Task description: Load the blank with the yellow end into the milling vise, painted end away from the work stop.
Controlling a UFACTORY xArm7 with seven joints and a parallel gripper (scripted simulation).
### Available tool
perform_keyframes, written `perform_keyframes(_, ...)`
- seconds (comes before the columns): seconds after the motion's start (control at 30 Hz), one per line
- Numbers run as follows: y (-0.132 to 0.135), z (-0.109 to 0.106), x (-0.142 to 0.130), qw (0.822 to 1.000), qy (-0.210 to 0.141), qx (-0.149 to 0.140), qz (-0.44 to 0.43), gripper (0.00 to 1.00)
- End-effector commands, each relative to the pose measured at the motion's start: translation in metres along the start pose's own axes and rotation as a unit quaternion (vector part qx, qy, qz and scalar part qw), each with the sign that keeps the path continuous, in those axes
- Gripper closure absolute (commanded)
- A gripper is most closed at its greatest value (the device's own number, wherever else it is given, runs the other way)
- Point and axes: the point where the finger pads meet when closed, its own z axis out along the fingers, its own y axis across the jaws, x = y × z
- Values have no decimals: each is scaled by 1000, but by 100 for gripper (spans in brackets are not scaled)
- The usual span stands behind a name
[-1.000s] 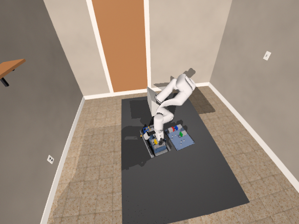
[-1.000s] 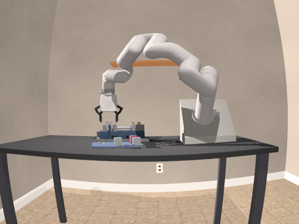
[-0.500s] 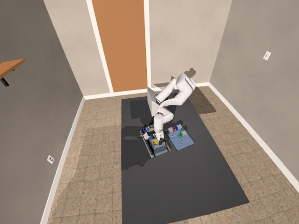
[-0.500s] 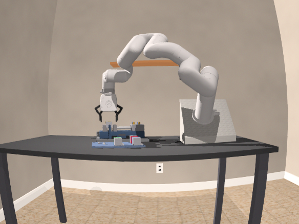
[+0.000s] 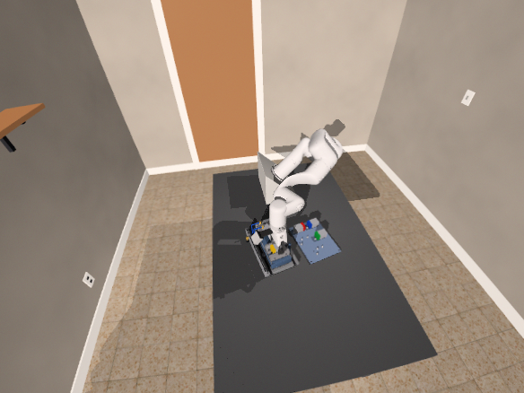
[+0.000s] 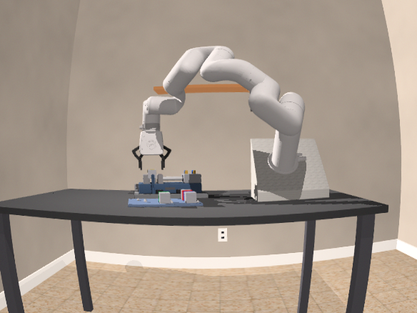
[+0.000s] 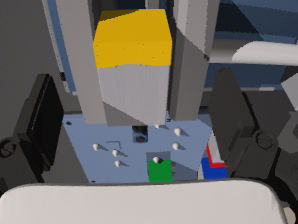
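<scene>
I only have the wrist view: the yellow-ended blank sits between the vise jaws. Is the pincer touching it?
Observer: No. The exterior view shows the pincer hanging open above the vise, holding nothing, its fingertips above the yellow-ended blank.
Operator: Which blanks are on the infeed plate? Mine cuts it off.
Observer: The top view shows three on the infeed plate: the red-ended blank, the blue-ended blank and the green-ended blank.

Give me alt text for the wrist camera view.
A grey block with a yellow end sits between two tall grey vise jaws. The open gripper's black fingers flank it, and a blue plate with green and blue-ended blocks lies below.
</scene>
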Motion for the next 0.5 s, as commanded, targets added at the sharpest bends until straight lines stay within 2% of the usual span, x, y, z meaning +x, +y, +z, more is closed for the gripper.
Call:
perform_keyframes(0.0, -1, -4, 1, 1000, 2, 2, 0, 0)
perform_keyframes(0.47, -1, -6, 1, 1000, 2, 2, 0, 0)
